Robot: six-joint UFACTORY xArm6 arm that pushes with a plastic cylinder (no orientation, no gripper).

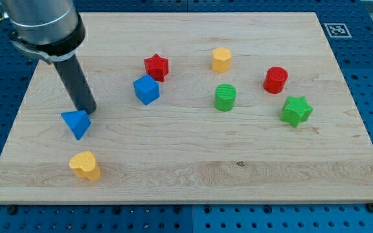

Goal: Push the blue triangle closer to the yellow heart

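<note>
The blue triangle [76, 123] lies on the wooden board [193, 175] at the view's left. The yellow heart [85, 166] lies just below it, slightly to the right, with a small gap between them. My tip [87, 110] rests on the board at the triangle's upper right edge, touching or nearly touching it. The dark rod rises from there toward the view's top left.
A blue cube [146, 89] and a red star [156, 66] sit right of the rod. A yellow hexagonal block [221, 59], a green cylinder [225, 98], a red cylinder [276, 79] and a green star [296, 110] lie further right.
</note>
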